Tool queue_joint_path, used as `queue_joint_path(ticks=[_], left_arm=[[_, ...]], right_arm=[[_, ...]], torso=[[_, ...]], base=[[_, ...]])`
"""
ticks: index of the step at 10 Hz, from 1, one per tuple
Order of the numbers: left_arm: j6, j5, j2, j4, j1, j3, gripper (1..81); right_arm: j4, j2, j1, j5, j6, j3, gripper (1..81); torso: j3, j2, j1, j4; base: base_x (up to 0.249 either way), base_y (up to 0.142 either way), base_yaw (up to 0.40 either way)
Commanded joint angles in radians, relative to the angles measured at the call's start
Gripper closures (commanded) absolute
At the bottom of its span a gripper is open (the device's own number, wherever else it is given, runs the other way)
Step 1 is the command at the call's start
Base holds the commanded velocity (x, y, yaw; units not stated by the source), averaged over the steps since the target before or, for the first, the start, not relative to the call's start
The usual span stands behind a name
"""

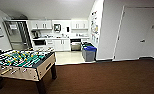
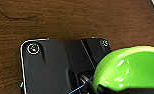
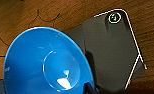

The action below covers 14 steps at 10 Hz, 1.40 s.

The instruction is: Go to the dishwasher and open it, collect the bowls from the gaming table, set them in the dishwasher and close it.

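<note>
The lime green bowl [image 2: 133,70] and blue bowl [image 3: 45,62] are carried toward the dishwasher [image 1: 75,45], beyond the foosball table [image 1: 23,62]; the grippers are clamped on the bowls.

Two bowls are counted: one lime green bowl [image 2: 133,68] and one bright blue bowl [image 3: 46,62]. One table-football table [image 1: 23,63] is seen at the lower left, one dishwasher [image 1: 75,44] at centre, and one blue-lidded bin [image 1: 89,53] nearby.

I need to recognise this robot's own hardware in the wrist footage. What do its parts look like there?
In the left wrist view, a wide black plate with rounded corners, a pale edge and a round ringed fitting; a thin blue cable runs beside it. The right wrist view shows a similar plate.
</note>
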Motion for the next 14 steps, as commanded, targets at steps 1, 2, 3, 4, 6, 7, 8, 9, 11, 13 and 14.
queue_joint_path(ticks=[1, 2, 3, 4, 6, 7, 8, 9, 11, 13, 14], left_arm=[[0.006, 0.014, -0.021, 0.012, -0.045, -0.004, 81.1], [0.006, 0.014, -0.021, 0.012, -0.045, -0.004, 81.1], [0.006, 0.014, -0.020, 0.012, -0.046, -0.004, 81.1], [0.006, 0.014, -0.020, 0.012, -0.045, -0.004, 81.1], [0.006, 0.014, -0.021, 0.012, -0.045, -0.004, 81.1], [0.006, 0.014, -0.021, 0.013, -0.046, -0.004, 81.1], [0.006, 0.014, -0.021, 0.012, -0.045, -0.004, 81.1], [0.006, 0.014, -0.021, 0.012, -0.045, -0.004, 81.1], [0.006, 0.014, -0.023, 0.012, -0.045, -0.004, 81.1], [0.004, 0.012, -0.024, 0.012, -0.045, -0.004, 81.1], [0.004, 0.012, -0.026, 0.012, -0.045, -0.004, 81.1]], right_arm=[[-0.025, -0.007, 0.041, -0.032, -0.003, 0.010, 81.1], [-0.023, -0.007, 0.041, -0.032, -0.003, 0.007, 81.1], [-0.023, -0.004, 0.041, -0.032, -0.003, 0.003, 81.1], [-0.023, -0.001, 0.040, -0.032, -0.003, -0.006, 81.1], [-0.023, 0.004, 0.038, -0.032, -0.003, -0.010, 81.1], [-0.023, 0.002, 0.038, -0.030, -0.003, -0.010, 81.1], [-0.023, 0.002, 0.038, -0.032, -0.003, -0.010, 81.1], [-0.023, 0.004, 0.037, -0.032, -0.003, -0.010, 81.1], [-0.023, 0.002, 0.038, -0.032, -0.003, -0.011, 81.1], [-0.025, 0.002, 0.040, -0.032, -0.003, -0.011, 81.1], [-0.025, 0.002, 0.040, -0.032, -0.003, -0.011, 81.1]], torso=[[0.000, 0.000, 0.000, 0.000], [0.000, 0.000, 0.000, 0.000], [0.000, 0.000, 0.000, 0.000], [0.000, 0.000, 0.000, 0.000], [0.000, 0.000, 0.000, 0.000], [0.000, 0.000, 0.000, 0.000], [0.000, 0.000, 0.000, 0.000], [0.000, 0.000, 0.000, 0.000], [0.000, 0.000, 0.001, 0.000], [0.000, 0.000, 0.001, 0.000], [0.000, 0.000, 0.000, 0.000]], base=[[0.188, 0.000, 0.000], [0.189, 0.000, 0.000], [0.189, 0.000, 0.000], [0.189, -0.064, 0.000], [0.189, -0.071, 0.000], [0.189, -0.074, 0.000], [0.189, -0.075, 0.000], [0.188, -0.075, 0.000], [0.154, -0.034, 0.000], [0.141, 0.000, 0.000], [0.141, 0.000, 0.000]])
